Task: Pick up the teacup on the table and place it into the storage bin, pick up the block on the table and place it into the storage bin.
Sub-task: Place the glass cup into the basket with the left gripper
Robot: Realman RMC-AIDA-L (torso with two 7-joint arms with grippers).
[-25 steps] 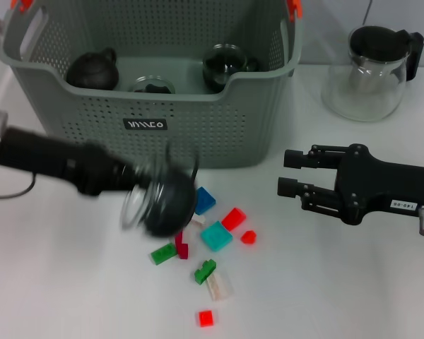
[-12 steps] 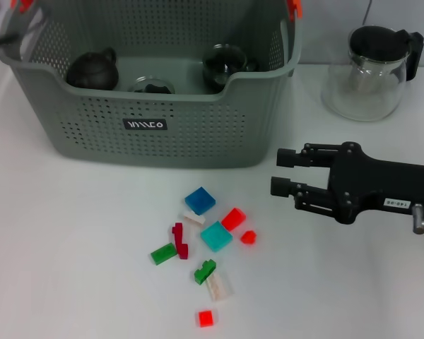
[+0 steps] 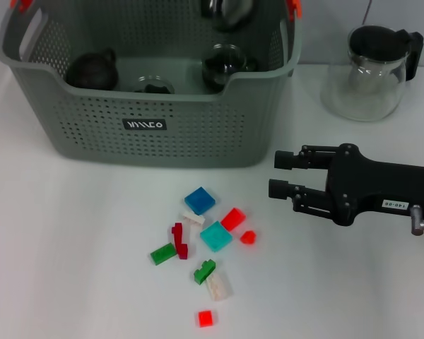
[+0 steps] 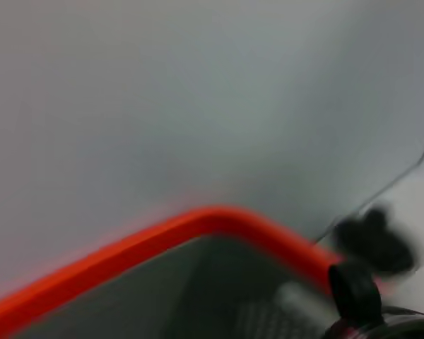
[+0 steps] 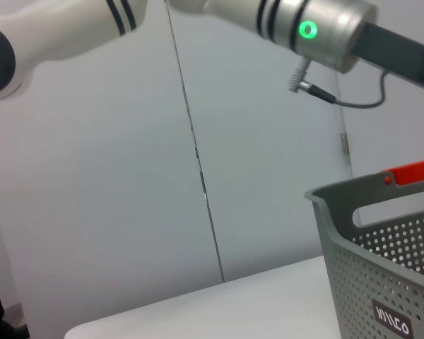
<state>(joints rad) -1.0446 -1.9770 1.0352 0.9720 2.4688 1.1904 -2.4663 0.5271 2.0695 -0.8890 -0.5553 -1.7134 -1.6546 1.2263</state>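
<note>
Teacup [image 3: 228,10] above storage bin [image 3: 148,106] far rim, left gripper unseen, grip unclear; right gripper [image 3: 277,174] open right of bin; blocks [image 3: 200,200] before its front wall

My left gripper is out of the head view; only a dark rounded glass shape [image 3: 227,10], cut off by the picture's top edge, shows above the storage bin [image 3: 198,116], and I cannot tell whether it is the teacup or what holds it. My left wrist view is a blur: an orange rim [image 4: 162,240] and a dark smear [image 4: 373,244] (perhaps a lid, too smeared to name). My left arm [image 5: 268,21] crosses the right wrist view, its hand end cut off by the edge. The bin's near wall hides the lower parts of the dark pot [image 3: 92,70] and the glass things inside. My right arm [image 3: 367,187] runs off the head view's edge.
</note>
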